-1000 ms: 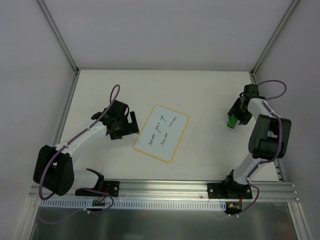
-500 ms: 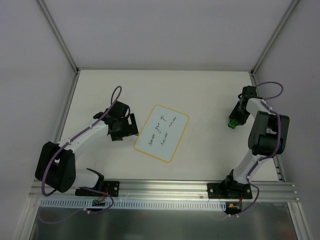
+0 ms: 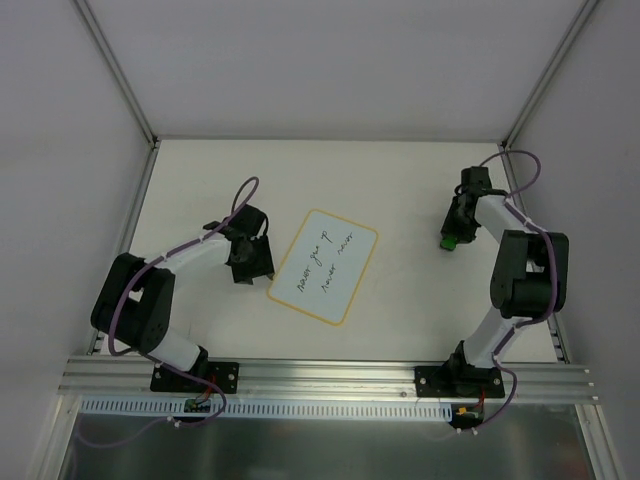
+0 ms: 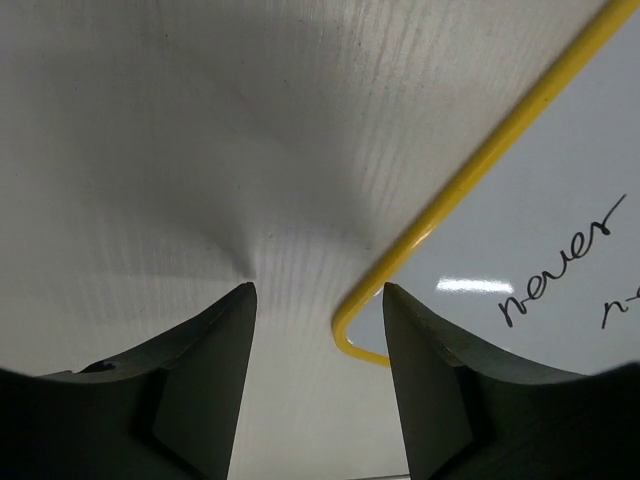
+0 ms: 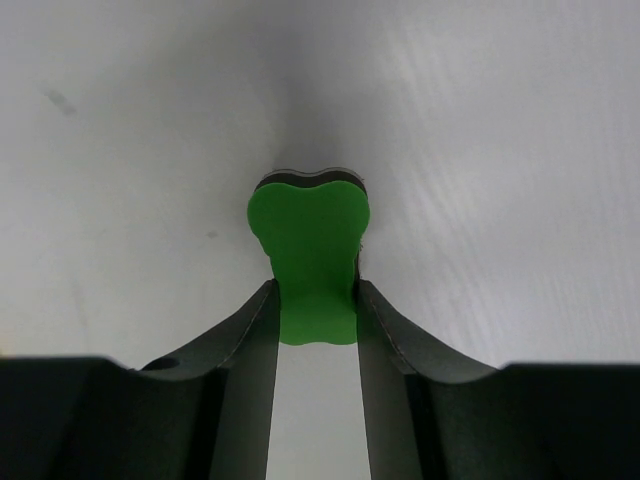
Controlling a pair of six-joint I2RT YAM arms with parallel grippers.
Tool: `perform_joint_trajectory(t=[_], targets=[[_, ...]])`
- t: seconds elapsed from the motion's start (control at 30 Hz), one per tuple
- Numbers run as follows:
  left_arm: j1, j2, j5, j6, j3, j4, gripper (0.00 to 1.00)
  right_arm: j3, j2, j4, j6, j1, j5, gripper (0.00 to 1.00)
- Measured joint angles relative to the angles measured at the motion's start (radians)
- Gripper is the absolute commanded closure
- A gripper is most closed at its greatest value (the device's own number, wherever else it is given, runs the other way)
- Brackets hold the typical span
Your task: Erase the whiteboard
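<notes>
The whiteboard [image 3: 323,266], white with a yellow border and black handwriting, lies tilted in the middle of the table. Its near-left corner shows in the left wrist view [image 4: 440,230]. My left gripper [image 3: 252,264] is open and empty, low over the table just left of that corner [image 4: 318,292]; the right finger [image 4: 440,390] overlaps the board's edge. My right gripper [image 3: 450,238] is shut on the green eraser [image 3: 449,241], far right of the board. In the right wrist view the eraser [image 5: 312,250] sits squeezed between the fingers [image 5: 316,288], close above the table.
White walls and a metal frame [image 3: 135,215] close in the table on the left, back and right. An aluminium rail [image 3: 330,385] with the arm bases runs along the near edge.
The left gripper has come down a little toward the table. The right gripper has carried the green eraser left and slightly farther back, with the arm folding upright.
</notes>
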Motion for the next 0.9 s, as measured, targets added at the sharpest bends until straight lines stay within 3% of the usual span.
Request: perform_joint_trajectory(t=[0.13,0.37,0.63,0.9], targets=[[0.004,0.061,0.0,0.022,0.004,0.015,0.54,-0.005,-0.082,0.002,-0.005,0.124,0.001,0.9],[0.004,0.072,0.038,0.037,0.012,0.037,0.58,-0.004,-0.177,0.005,0.008,0.354,0.009,0.91],[0.003,0.031,0.086,0.036,-0.035,0.051,0.59,0.033,-0.148,0.002,0.048,0.562,0.016,0.91],[-0.012,0.021,0.094,0.034,-0.052,0.054,0.71,0.147,0.0,0.006,0.057,0.673,0.026,0.91]])
